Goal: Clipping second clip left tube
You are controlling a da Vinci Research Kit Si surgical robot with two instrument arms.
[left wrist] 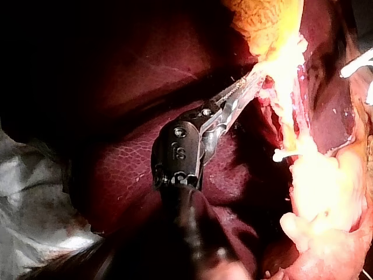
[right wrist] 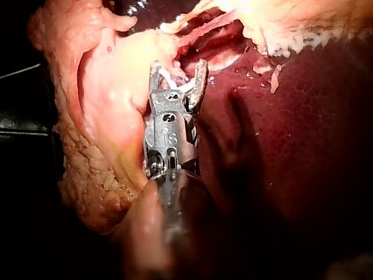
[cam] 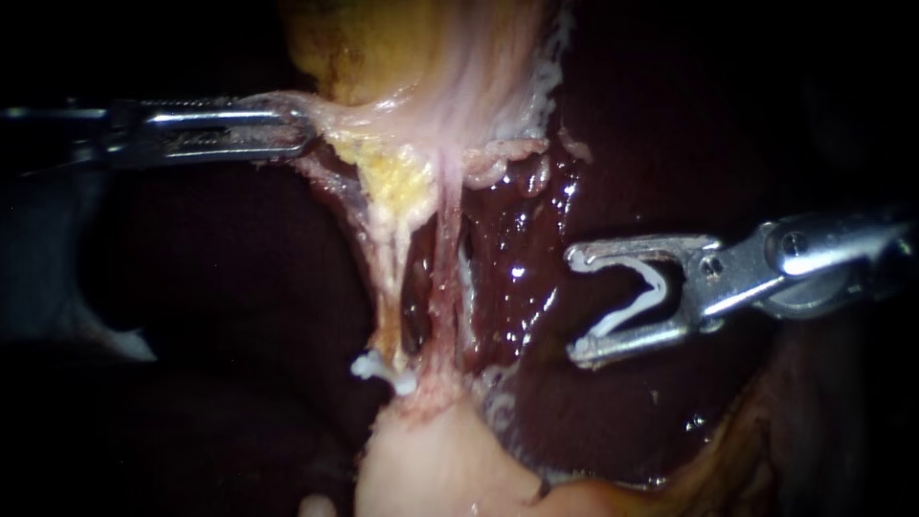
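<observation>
A: Left instrument [cam: 302, 129]: jaws clamped on pale tissue [cam: 287, 101] just beside the yellow mass [cam: 354, 48]. Shaft in from the left.
B: Same grip in the left wrist view, jaws close together on that strand.
A: Right instrument [cam: 574, 302]: jaws spread wide, both bearing on a white held clip [cam: 637, 297], itself open. Over the liver [cam: 536, 220], pointing toward the tubes, well apart from them.
B: Left tube [cam: 388, 287]: yellowish strand, just beside the pink right tube [cam: 443, 287]. Lower clip [cam: 383, 371] across its foot, just above a pale lump [cam: 431, 460].
A: Lower clip also in the left wrist view. Grey cloth [left wrist: 35, 198] beside the liver, there only.
B: Right wrist view only: lumpy fat [right wrist: 99, 175] beside the right instrument. Left tube made out there too.
</observation>
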